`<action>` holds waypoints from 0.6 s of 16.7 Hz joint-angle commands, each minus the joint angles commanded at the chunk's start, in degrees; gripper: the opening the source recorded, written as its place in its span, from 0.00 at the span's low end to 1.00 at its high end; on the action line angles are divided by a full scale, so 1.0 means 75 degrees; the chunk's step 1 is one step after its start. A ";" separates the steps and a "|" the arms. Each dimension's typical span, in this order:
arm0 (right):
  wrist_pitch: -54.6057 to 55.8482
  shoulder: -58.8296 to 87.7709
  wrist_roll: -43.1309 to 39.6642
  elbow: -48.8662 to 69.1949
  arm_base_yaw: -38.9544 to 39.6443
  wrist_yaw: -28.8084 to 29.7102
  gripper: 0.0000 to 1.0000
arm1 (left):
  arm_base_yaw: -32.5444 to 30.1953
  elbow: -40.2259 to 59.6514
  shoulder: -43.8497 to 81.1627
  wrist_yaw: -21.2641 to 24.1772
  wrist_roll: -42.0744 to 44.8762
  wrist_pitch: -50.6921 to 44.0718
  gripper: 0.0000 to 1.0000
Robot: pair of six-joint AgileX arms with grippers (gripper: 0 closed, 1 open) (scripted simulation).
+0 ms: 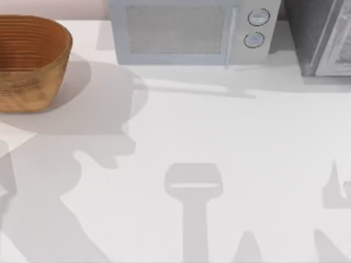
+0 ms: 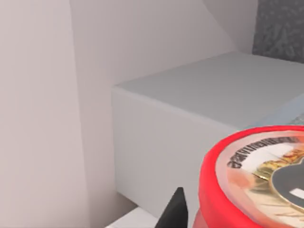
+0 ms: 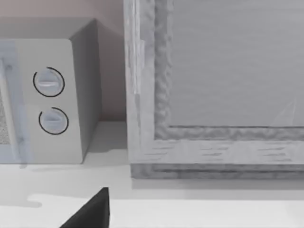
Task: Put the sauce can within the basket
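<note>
Item: sauce can (image 2: 256, 183). Red, printed top with a silver centre; it sits close under my left wrist, beside one dark fingertip (image 2: 175, 213) of my left gripper. I judge it is held there, though whether the fingers are closed on it I cannot tell.

Item: basket (image 1: 30, 60). Woven, at the far left corner of the table (image 1: 219, 137), partly cut off by the left edge.

Item: microwave (image 1: 192, 30). Along the far edge, right of the basket.

Step in hand, as I judge it: carrying the can to the basket. Keep it level, come over the rim, lower inside before letting go.

Hard to make out: the can's lower body; my right gripper, of which one dark finger (image 3: 90, 211) shows, state unknown.
</note>
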 joint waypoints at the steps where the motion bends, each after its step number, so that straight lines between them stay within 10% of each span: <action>1: 0.0000 0.0000 0.0000 0.0000 0.0000 0.0000 1.00 | -0.0100 0.0041 0.0091 -0.0099 -0.0020 0.0070 0.00; 10: 0.0000 0.0000 0.0000 0.0000 0.0000 0.0000 1.00 | -0.0992 0.0335 0.0780 -0.0991 -0.0183 0.0623 0.00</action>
